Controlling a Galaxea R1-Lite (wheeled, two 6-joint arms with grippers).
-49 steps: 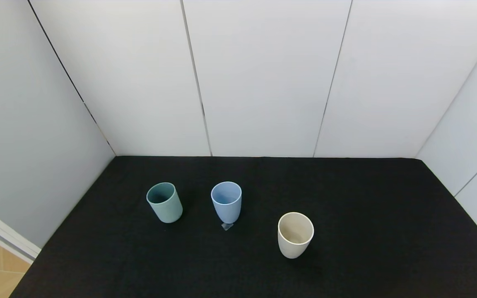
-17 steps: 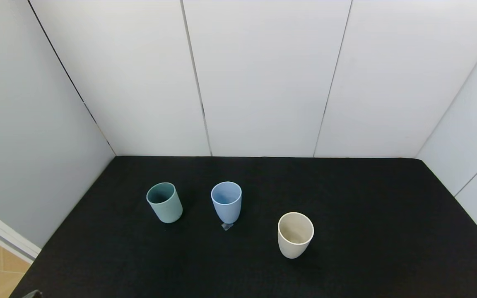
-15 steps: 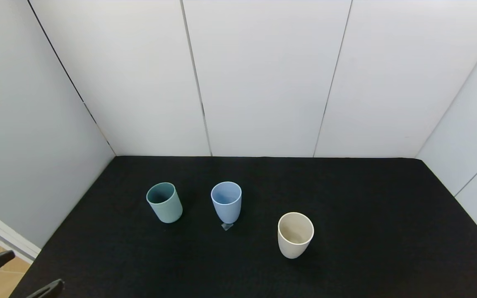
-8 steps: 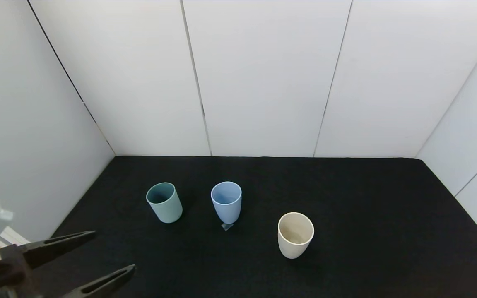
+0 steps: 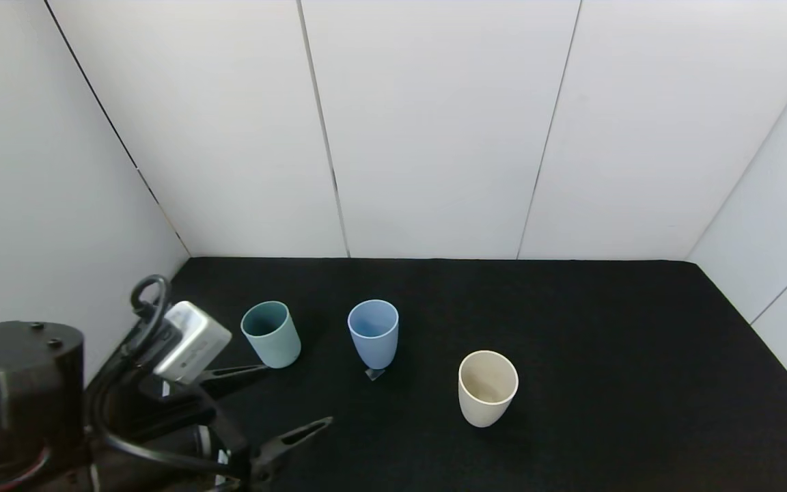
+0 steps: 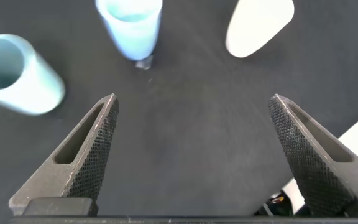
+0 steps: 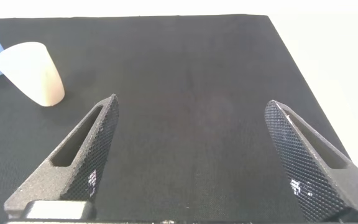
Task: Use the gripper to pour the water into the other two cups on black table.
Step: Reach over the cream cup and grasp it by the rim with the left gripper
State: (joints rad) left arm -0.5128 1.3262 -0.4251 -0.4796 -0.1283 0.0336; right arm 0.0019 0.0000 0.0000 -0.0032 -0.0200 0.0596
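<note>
L fingers wide, over black table

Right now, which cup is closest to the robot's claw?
The teal-green cup, standing just beyond the open left gripper; the light blue cup and cream cup stand farther right.

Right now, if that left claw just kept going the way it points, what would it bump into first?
Probably the cream cup, hedged since depth is unclear. The open left gripper aims across the black table; the blue cup and teal cup sit off its line.

Water level — cream cup — indiscernible
</note>
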